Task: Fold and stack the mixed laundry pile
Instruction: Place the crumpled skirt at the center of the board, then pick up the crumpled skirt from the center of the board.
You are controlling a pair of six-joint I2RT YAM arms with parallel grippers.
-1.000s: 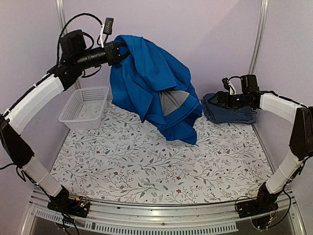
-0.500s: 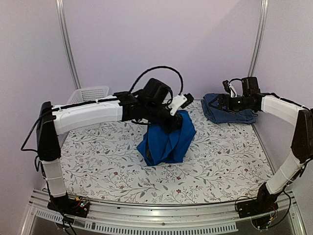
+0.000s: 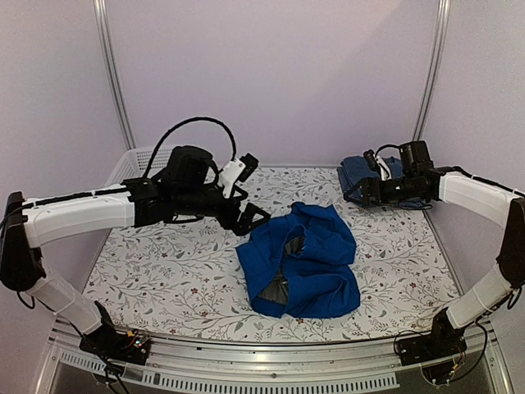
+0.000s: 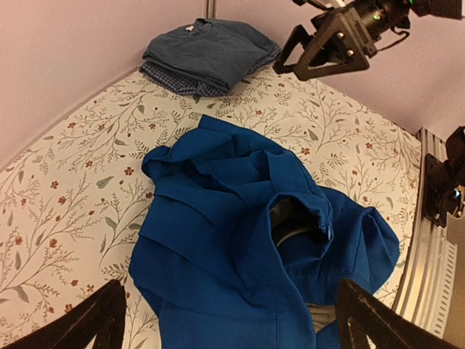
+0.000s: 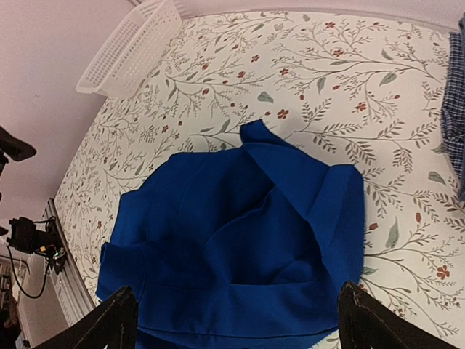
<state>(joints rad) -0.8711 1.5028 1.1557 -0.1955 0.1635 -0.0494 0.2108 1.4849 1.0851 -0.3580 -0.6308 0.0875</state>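
Garment (image 3: 302, 261) lies crumpled in the middle of the desk (image 3: 164, 279); left end effector (image 3: 253, 220) and right end effector (image 3: 357, 190) both spread, empty. Best pinch two opposite hems, draw it flat before folding, keeping clear of the stack (image 4: 207, 54)

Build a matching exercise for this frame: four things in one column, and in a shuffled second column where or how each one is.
Column one
1. royal-blue garment
2. folded stack
3. white mesh basket
4. left gripper

Column two
A. far left corner of the table
B. open, holding nothing
C. crumpled in the middle of the table
D. far right corner, beside the right gripper

Pairs: 1-C, 2-D, 3-A, 4-B
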